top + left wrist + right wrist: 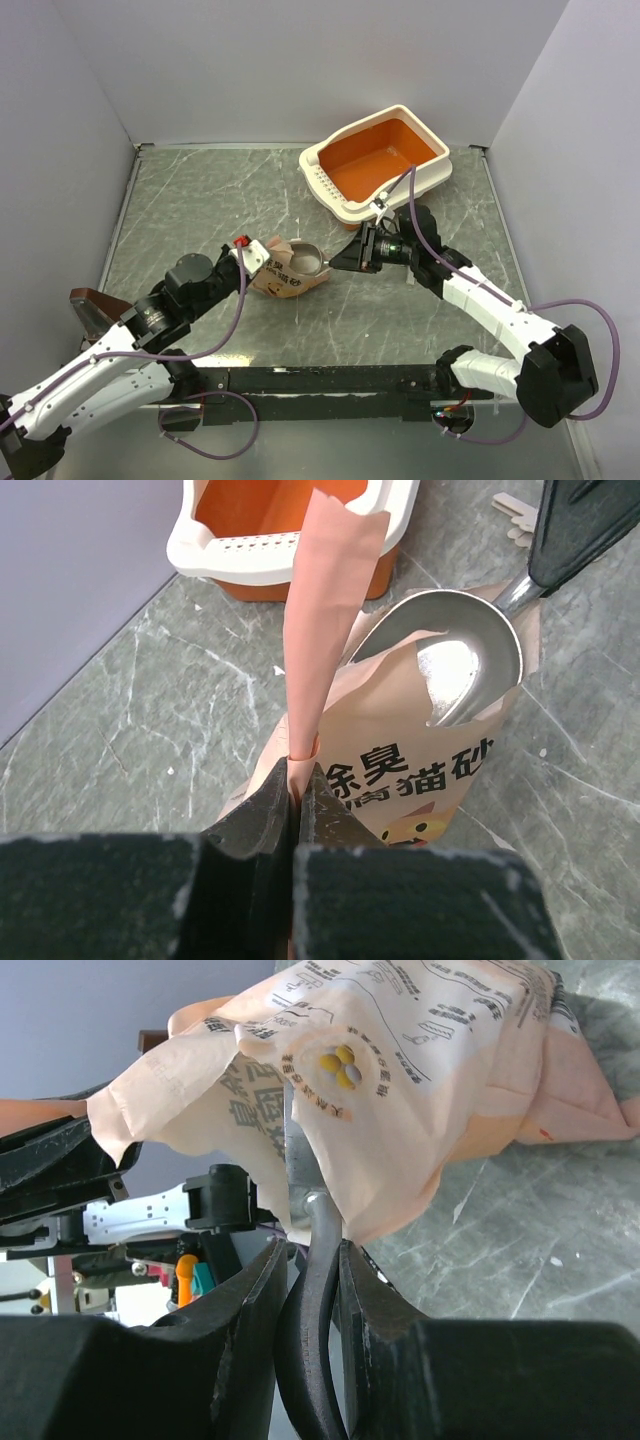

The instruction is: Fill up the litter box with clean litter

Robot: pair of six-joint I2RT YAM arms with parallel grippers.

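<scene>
The right pincer (312, 1250) is clenched on the thin handle of the metal scoop (470, 660), and the bowl of the scoop sits in the open mouth of the paper bag (400, 770), which points to the right, toward the goal. On the other side of the bag the left pincer (298, 780) is pinched shut on a strip of the bag's torn edge and holds the mouth open. The clean litter itself I cannot make out; the bowl looks bare and shiny in the left wrist view. The litter box (335, 205) stands on the desk (200, 200) just behind the right pincer, toward the far right corner, with only its orange floor showing. Its long axis runs from near-left to far-right, and the slotted short end faces the bag. The right arm is clearly the nearer one, so I judge the loaded scoop must swing back and rightward over that slotted rim.
</scene>
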